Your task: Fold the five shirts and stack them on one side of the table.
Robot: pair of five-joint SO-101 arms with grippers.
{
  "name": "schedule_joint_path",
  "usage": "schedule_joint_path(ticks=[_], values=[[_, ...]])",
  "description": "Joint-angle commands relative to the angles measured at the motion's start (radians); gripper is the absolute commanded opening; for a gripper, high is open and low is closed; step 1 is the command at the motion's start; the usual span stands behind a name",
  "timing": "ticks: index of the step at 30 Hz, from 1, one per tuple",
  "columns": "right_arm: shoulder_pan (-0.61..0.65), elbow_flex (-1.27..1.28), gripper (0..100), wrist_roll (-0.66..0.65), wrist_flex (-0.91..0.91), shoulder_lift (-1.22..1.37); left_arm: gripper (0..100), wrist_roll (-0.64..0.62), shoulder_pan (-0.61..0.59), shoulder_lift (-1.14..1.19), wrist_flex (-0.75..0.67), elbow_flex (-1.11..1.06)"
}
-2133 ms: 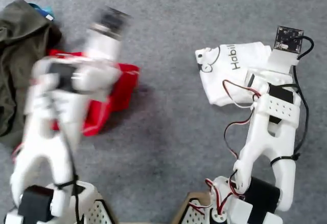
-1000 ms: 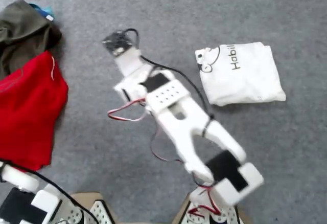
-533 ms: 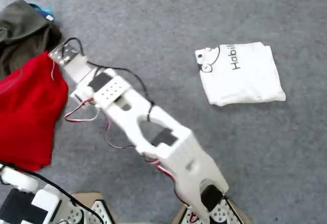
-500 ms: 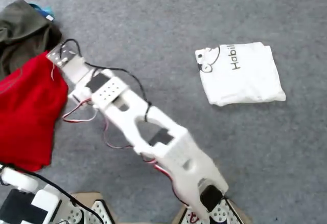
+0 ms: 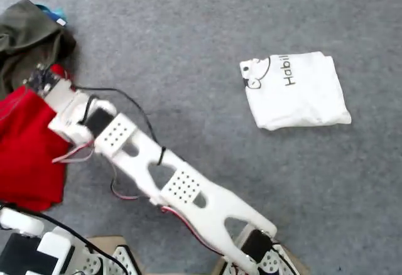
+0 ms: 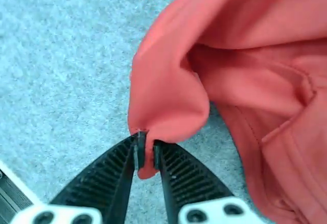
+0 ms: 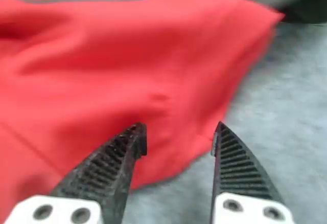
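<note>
Grey felt covered the table [image 5: 188, 43]. The left gripper [image 6: 145, 150] was pinched tight on a fold of the red shirt [image 6: 230, 55], and the right gripper [image 7: 179, 132] hung partly open just over the same cloth. One white shirt [image 5: 295, 90] lay folded well apart. A dark green heap [image 5: 25, 36] lay rumpled beside the red, so most folding seemed undone.
</note>
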State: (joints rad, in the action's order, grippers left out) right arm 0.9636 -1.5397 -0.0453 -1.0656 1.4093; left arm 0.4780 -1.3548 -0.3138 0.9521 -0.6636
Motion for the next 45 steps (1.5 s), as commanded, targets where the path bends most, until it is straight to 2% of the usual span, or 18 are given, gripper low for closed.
schedule_joint_path(ticks=[1, 3, 5, 8, 10, 12, 19, 26, 30, 33, 41, 45], values=[[0.034, -0.104, 21.8, 0.000, -0.005, 0.039, 3, 0.003, -0.002, -0.014, -0.011, 0.005], [0.038, -0.110, 21.6, -0.002, -0.003, 0.070, 3, 0.002, 0.001, -0.015, -0.011, 0.005], [0.037, -0.108, 17.2, -0.002, 0.011, 0.088, 3, 0.002, 0.002, -0.015, -0.011, 0.005], [0.021, -0.116, 1.0, -0.003, 0.029, 0.091, 3, 0.002, 0.001, -0.015, -0.011, 0.005], [0.003, -0.117, 3.5, -0.006, 0.003, 0.071, 3, 0.002, 0.001, -0.015, -0.011, 0.007], [-0.023, -0.117, 1.1, -0.006, -0.052, 0.033, 3, 0.002, 0.004, -0.015, -0.011, 0.013], [-0.160, -0.130, 1.3, -0.017, -0.364, -0.153, 3, 0.008, 0.070, -0.017, -0.005, 0.028], [-0.285, -0.128, 1.3, -0.158, -0.703, -0.354, 3, 0.003, 0.278, -0.017, 0.161, 0.091], [-0.417, -0.064, 1.3, -0.189, -0.703, -0.501, 3, 0.002, 0.430, -0.017, 0.264, 0.153], [-0.508, 0.117, 1.3, -0.270, -0.703, -0.674, 3, 0.002, 0.542, -0.044, 0.334, 0.211], [-0.710, 0.955, 1.3, -0.557, -0.697, -1.273, 3, 0.002, 0.880, -0.281, 0.433, 0.228], [-0.819, 1.170, 1.3, -0.664, -0.697, -1.524, 3, 0.002, 1.066, -0.440, 0.491, 0.234]])
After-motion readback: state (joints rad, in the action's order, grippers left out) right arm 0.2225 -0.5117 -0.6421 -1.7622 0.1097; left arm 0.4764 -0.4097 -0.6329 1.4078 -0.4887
